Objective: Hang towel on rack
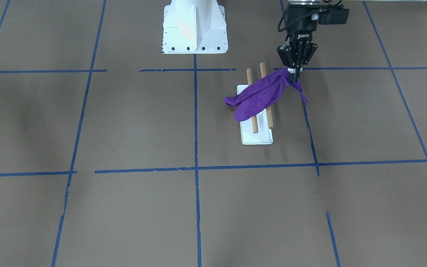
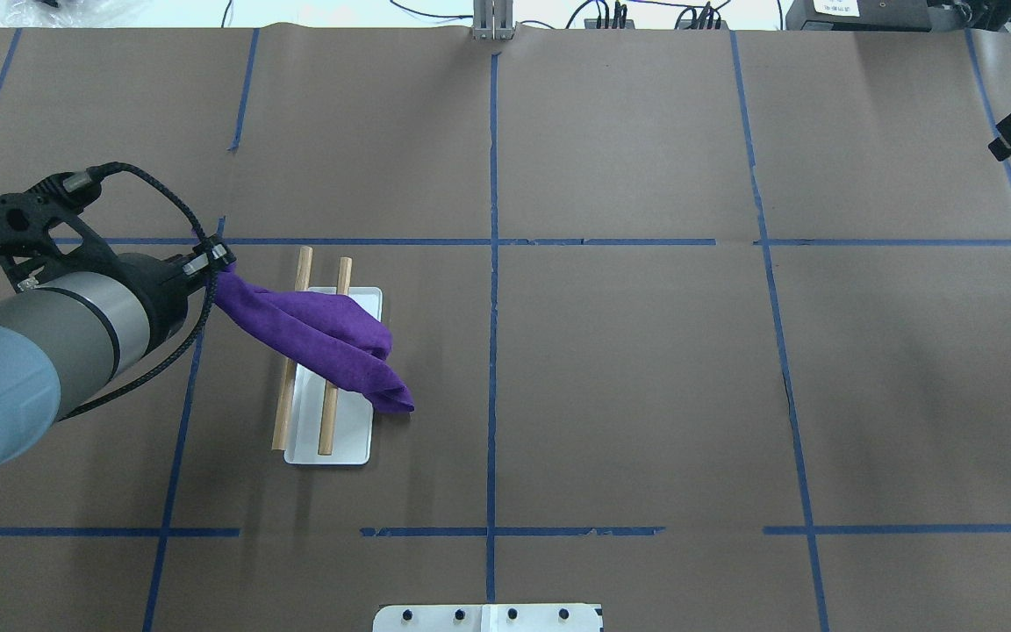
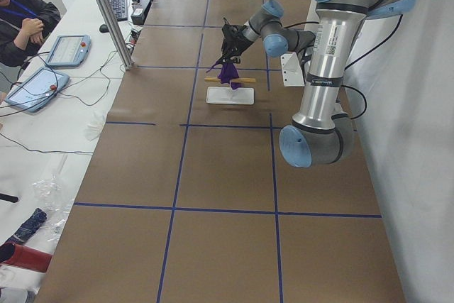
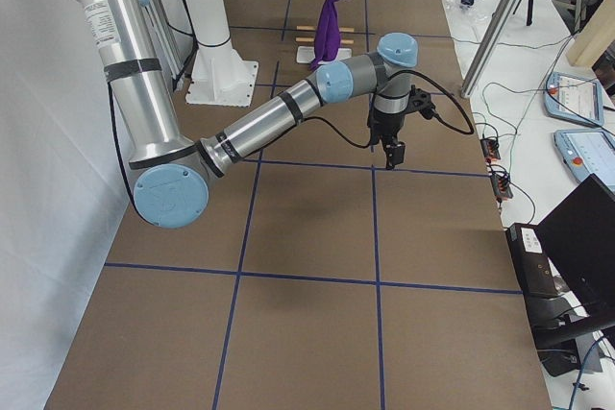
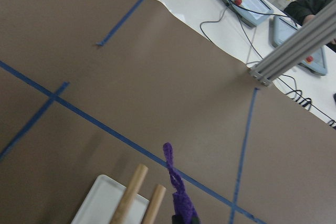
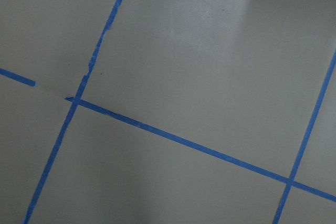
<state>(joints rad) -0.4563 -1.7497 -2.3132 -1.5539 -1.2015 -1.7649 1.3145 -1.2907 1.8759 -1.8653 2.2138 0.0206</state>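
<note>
As things stand at the rack: the draping step is in hand, by my reading. The towel (image 2: 321,338) is laid over the rods but not yet let go.
Clock: read on the overhead view, twelve pointing away from the robot.
Rack (image 2: 330,449): white base flat on the table (image 2: 646,369), at about nine o'clock from the table's middle. Its two wooden rods (image 2: 304,272) run side by side from twelve to six.
Towel: purple and bunched into a rope-like fold. It crosses both rods slantwise from ten o'clock to four o'clock. Its loose end hangs past the rod on the three o'clock side, at the base's edge; I cannot tell whether it touches the base.
Left gripper (image 1: 294,76): fingers pressed together on one corner of the towel, held above and just off the rack at ten o'clock. The cloth rises to it in a taut line.
Right gripper (image 4: 389,151): well apart from the rack, over bare table toward two o'clock. Whether its fingers are spread or together I cannot tell.
Next move: likely bring the held corner down on the nine o'clock side of the rods and then release it, so cloth hangs off both sides.
What it calls for: enough towel left on the gripper's side to balance the hanging end. Otherwise the weight at four o'clock may drag the whole piece off.
</note>
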